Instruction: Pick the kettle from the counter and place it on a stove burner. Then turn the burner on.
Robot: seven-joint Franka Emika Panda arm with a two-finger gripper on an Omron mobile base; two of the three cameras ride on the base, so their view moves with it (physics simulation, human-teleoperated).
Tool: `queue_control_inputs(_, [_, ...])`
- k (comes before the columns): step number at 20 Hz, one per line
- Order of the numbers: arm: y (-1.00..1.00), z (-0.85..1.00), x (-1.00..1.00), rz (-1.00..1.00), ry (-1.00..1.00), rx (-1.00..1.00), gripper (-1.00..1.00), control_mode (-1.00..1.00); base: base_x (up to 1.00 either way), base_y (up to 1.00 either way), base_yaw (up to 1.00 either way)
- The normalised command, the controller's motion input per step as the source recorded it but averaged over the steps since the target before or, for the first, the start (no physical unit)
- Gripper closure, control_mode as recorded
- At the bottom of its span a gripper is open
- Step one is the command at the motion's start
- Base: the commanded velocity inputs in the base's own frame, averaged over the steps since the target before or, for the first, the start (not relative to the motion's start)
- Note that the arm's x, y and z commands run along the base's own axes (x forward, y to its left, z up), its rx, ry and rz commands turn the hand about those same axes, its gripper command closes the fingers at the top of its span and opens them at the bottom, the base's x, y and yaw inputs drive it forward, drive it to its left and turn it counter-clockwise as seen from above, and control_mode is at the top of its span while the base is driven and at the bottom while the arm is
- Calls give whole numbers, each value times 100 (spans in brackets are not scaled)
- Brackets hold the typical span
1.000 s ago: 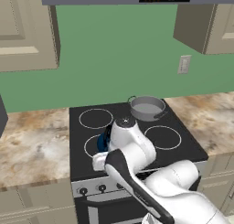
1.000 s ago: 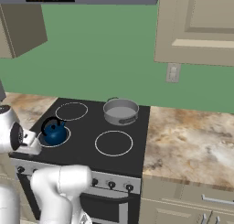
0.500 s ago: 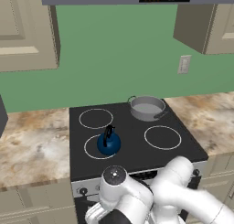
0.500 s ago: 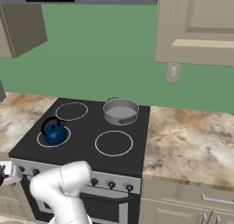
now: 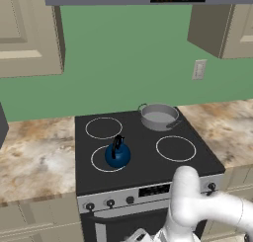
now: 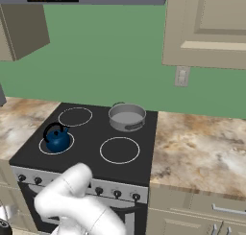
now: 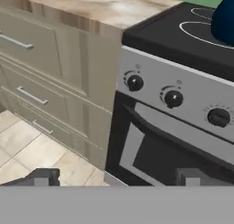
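Since half a second ago the white arm has dropped lower, below the stove front. At frame left-centre, the small glossy dark-blue kettle [image 5: 117, 155] sits on the front-left white-ringed stove burner [image 5: 109, 158]. Next, I judge, align the spread jaws of the gripper [image 7: 116, 176] squarely on the leftmost black knob [image 7: 134, 82]. Knob detail is clearest in the hand view; the base views add the grey steel pot [image 5: 158, 116].
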Motion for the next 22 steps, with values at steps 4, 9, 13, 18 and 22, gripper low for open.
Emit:
queue_control_inputs(4, [-19, -24, -16, 0, -63, 62, -100, -100, 0, 0, 0])
queue_control_inputs(9, [-9, -13, -19, 0, -47, 57, -100, -100, 0, 0, 0])
queue_control_inputs(13, [0, 0, 0, 0, -5, 4, -100, -100, 0, 0, 0])
queue_control_inputs(18, [9, 0, 25, -4, 0, 0, -100, -100, 0, 0, 0])
queue_control_inputs(22, [22, -1, 52, -11, 0, 0, -100, -100, 0, 0, 0])
